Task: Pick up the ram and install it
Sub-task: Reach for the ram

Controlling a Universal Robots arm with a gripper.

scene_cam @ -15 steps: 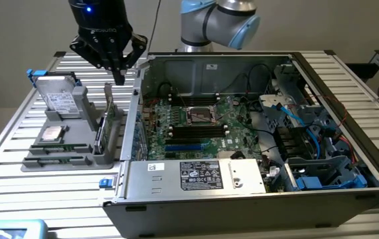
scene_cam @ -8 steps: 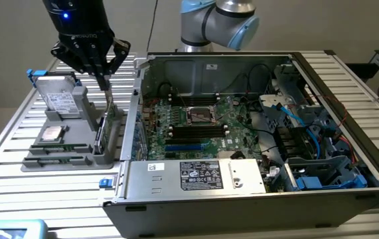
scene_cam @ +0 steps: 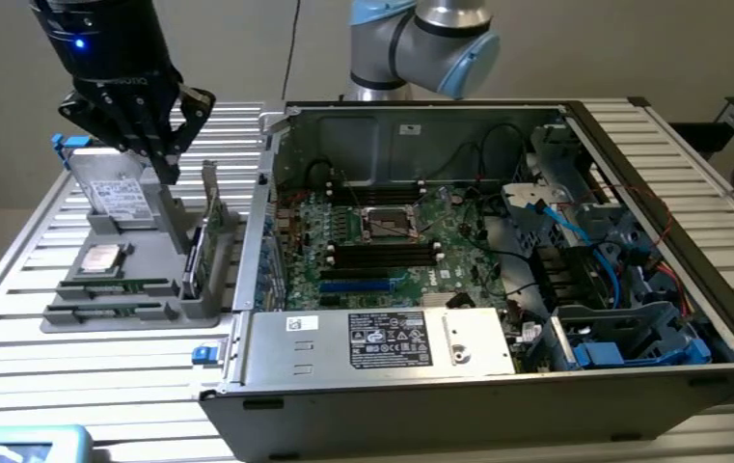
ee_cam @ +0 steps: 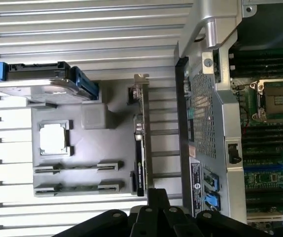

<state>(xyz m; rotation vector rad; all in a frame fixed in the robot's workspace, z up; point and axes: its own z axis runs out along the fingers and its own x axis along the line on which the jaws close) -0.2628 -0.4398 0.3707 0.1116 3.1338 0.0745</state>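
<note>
The gripper is held closed and empty above the grey holder on the table, to the side of the upright hard drive. The ram is kept edge-up in a holder slot, well apart from the gripper and just beside a second stick, apparently to be graspable from above. The computer case is laid open, so the motherboard is exposed.

a robotics lab bench: slatted aluminium table, opened computer case, grey parts fixture, robot arm.
</note>
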